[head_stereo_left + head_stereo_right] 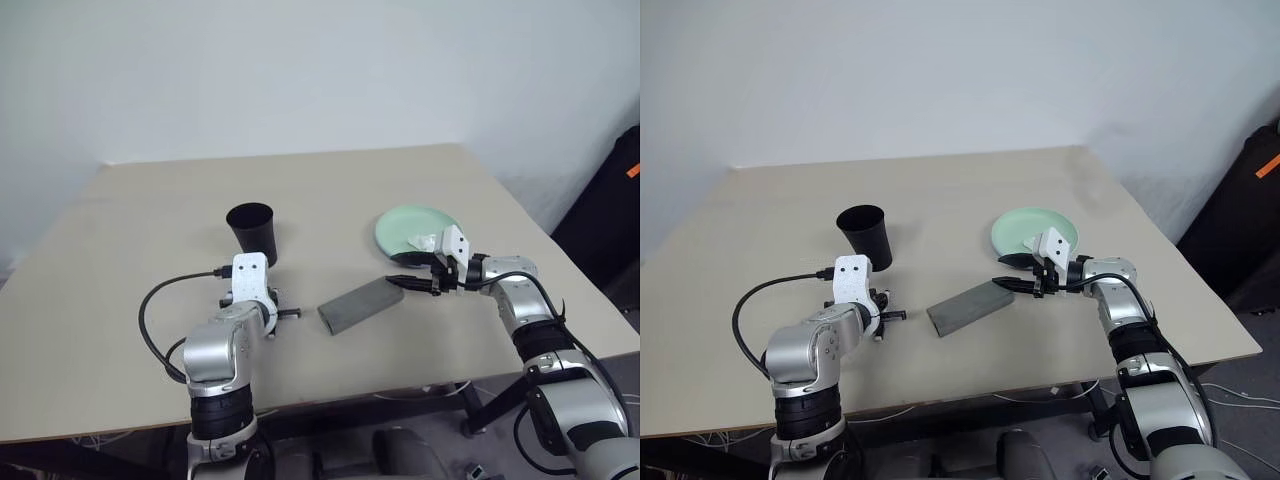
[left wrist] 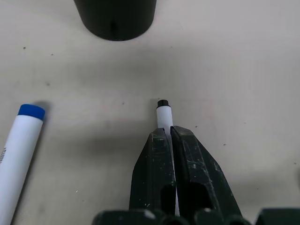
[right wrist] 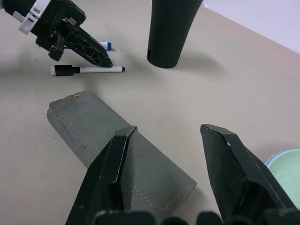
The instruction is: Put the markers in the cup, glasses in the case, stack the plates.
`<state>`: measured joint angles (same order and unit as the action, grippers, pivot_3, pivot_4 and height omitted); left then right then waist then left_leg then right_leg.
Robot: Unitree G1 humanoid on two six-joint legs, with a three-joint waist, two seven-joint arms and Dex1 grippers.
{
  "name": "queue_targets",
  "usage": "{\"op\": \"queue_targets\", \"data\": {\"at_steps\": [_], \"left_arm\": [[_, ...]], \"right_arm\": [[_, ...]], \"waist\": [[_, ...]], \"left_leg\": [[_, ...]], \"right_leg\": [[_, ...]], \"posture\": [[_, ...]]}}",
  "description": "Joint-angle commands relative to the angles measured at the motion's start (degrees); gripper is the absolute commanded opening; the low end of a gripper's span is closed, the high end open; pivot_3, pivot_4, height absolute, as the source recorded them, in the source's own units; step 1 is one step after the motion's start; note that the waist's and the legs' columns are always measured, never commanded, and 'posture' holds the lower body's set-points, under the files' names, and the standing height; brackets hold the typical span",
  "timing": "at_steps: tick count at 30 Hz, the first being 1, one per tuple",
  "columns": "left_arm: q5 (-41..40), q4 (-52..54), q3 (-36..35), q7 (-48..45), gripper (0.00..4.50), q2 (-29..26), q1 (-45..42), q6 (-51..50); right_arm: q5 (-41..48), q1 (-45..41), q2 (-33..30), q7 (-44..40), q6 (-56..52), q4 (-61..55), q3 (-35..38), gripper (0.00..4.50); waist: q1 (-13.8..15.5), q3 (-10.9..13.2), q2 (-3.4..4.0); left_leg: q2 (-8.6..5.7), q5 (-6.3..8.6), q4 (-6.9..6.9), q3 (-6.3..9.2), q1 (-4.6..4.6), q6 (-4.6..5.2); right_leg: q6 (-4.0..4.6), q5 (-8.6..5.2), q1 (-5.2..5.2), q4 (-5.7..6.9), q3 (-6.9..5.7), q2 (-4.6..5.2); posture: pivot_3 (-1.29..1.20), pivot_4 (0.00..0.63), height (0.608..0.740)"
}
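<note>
My left gripper (image 2: pixel 168 132) is shut on a thin white marker (image 2: pixel 162 113) with a black end, lying on the table. A second marker with a blue cap (image 2: pixel 21 154) lies beside it. The black cup (image 1: pixel 252 230) stands upright just beyond them. A grey case (image 1: pixel 358 304) lies at mid-table. My right gripper (image 3: pixel 168 129) stands open over the case's end, nothing between its fingers. The mint green plate (image 1: pixel 405 222) sits behind that gripper. The glasses are out of view.
A crumpled white tissue (image 1: pixel 424 242) rests on the green plate's near side. The table's front edge (image 1: pixel 350 395) runs close below both arms. A dark object (image 1: pixel 625 190) stands off the table at the far right.
</note>
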<state>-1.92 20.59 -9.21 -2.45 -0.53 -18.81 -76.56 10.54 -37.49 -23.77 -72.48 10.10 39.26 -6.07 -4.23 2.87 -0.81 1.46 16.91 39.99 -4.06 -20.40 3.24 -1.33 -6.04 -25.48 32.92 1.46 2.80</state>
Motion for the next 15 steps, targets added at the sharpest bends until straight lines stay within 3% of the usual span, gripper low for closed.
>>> {"op": "queue_targets", "data": {"at_steps": [1, 5, 9, 12, 15], "left_arm": [[-1.0, 0.5, 3.1, -1.4, 0.03, -1.9, -1.6, 2.1], [-1.5, 0.1, 2.5, -1.1, 0.03, -1.8, -1.2, 2.6], [-1.3, -0.4, 2.7, -0.4, 0.92, -2.1, -1.3, 2.1], [-0.9, -1.3, 2.5, 0.6, 1.98, -1.6, -1.3, 2.0], [-1.2, -1.4, 2.1, 1.0, 1.98, -1.5, -1.5, 2.2]], "right_arm": [[0.3, -1.4, -0.5, 0.4, 1.2, -0.5, 1.2, 2.32], [0.2, -1.2, -0.5, 0.7, 1.3, -0.6, 1.3, 2.32], [0.2, -0.8, -0.6, 0.9, 1.3, -0.8, 1.3, 2.32], [0.3, -0.7, -0.6, 1.0, 1.3, -0.9, 1.3, 2.32], [0.2, -0.5, -0.7, 1.2, 1.2, -1.0, 1.2, 2.32]], "waist": [[0.0, 0.0, 0.0], [0.0, 0.0, 0.0], [0.0, 0.0, 0.0], [0.0, 0.0, 0.0], [0.0, 0.0, 0.0]], "left_leg": [[0.0, 0.0, 0.0, 0.0, 0.0, 0.0], [0.0, 0.0, -0.01, 0.02, -0.01, 0.0], [0.01, 0.0, -0.03, 0.02, -0.01, 0.0], [0.01, 0.0, -0.04, 0.02, -0.01, 0.0], [0.0, 0.0, -0.04, 0.01, -0.02, 0.0]], "right_leg": [[0.0, 0.0, 0.0, 0.0, 0.0, 0.0], [0.0, 0.0, -0.01, -0.02, 0.0, 0.0], [0.0, 0.0, -0.02, -0.01, 0.0, 0.0], [0.0, 0.0, -0.02, -0.01, 0.0, 0.0], [0.0, 0.0, -0.02, -0.02, 0.0, 0.0]], "posture": [[0.0, 0.0, 0.74], [0.0, 0.0, 0.74], [0.0, 0.0, 0.74], [0.0, 0.0, 0.74], [0.0, 0.0, 0.74]]}}
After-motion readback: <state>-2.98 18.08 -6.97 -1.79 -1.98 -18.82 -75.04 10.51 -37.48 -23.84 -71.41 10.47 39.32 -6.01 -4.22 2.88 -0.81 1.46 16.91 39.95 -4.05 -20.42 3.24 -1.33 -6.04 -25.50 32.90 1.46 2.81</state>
